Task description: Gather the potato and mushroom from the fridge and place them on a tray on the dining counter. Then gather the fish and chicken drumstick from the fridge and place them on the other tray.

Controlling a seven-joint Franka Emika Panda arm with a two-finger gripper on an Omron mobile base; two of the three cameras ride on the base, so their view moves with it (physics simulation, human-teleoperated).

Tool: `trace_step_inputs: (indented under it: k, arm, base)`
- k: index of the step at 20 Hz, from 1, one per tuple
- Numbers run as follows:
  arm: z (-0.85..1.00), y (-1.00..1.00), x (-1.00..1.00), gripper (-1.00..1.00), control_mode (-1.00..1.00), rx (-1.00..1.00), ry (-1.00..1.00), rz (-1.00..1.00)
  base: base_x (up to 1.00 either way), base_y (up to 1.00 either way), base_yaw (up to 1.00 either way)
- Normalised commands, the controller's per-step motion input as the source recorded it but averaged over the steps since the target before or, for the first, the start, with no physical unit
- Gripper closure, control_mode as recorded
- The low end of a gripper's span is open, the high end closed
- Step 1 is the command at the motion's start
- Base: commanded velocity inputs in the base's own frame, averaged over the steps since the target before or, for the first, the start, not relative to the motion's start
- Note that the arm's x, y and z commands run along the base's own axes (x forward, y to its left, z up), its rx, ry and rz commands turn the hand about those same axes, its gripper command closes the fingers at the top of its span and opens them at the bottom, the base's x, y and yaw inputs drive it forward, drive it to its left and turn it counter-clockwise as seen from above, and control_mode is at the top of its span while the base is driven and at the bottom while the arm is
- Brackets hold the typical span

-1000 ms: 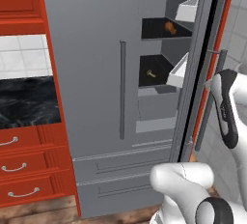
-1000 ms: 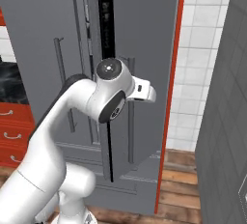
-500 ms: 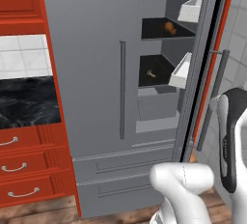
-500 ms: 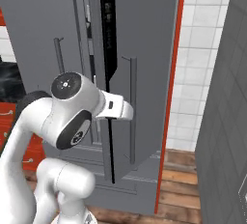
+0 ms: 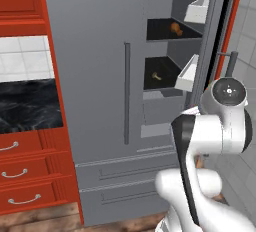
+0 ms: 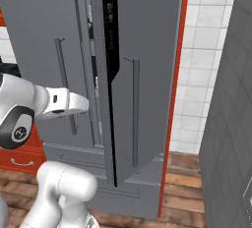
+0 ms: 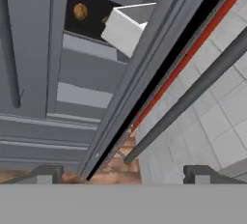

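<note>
- One door of the fridge (image 5: 100, 76) stands swung out toward the robot, seen edge-on in the right base view as a tall panel with its bar handle (image 6: 135, 111) running straight up and down.
- The fridge's long axis is vertical; its front faces the robot, with two wide drawers (image 5: 125, 176) across the bottom and the other door shut, its handle (image 5: 127, 93) also upright.
- Through the gap, dark shelves show a brown item (image 5: 175, 28) on the upper one and a small tan item (image 5: 156, 76) below; both are too small to name surely, perhaps the drumstick and the mushroom.
- White door bins (image 5: 197, 10) hang on the inside of the open door.
- The gripper (image 7: 123, 172) looks down along the open door's edge, jaws spread wide with nothing between them, the bar handle slanting across just beyond the fingertips (image 7: 48, 172).
- Against the frames a second ago, the arm has dropped and pulled back from the handle, and the jaws have parted.
- A red cabinet (image 5: 30, 186) and a black marble counter (image 5: 27, 106) flank the fridge on the left.
</note>
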Motion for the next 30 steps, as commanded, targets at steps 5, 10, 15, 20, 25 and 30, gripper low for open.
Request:
trace_step_inputs:
  k: [5, 10, 15, 20, 25, 30]
  arm:
    - [0.37, 0.9, 0.45, -1.0, -1.0, -0.24, -0.02, -0.04]
    - [0.48, 0.47, 0.65, -1.0, -1.0, -0.19, 0.0, -0.05]
    - [0.11, -0.03, 0.81, -1.0, -1.0, -0.07, 0.02, -0.03]
    - [0.11, -0.15, 0.83, -1.0, -1.0, -0.06, 0.07, 0.0]
    - [0.05, -0.25, 0.71, -1.0, -1.0, -0.1, 0.1, -0.04]
    - [0.0, -0.4, 0.44, -1.0, -1.0, -0.08, 0.12, -0.1]
  base:
    - [0.0, 0.0, 0.0]
    - [0.0, 0.0, 0.0]
    - [0.0, 0.0, 0.0]
    - [0.0, 0.0, 0.0]
    - [0.0, 0.0, 0.0]
    - [0.0, 0.0, 0.0]
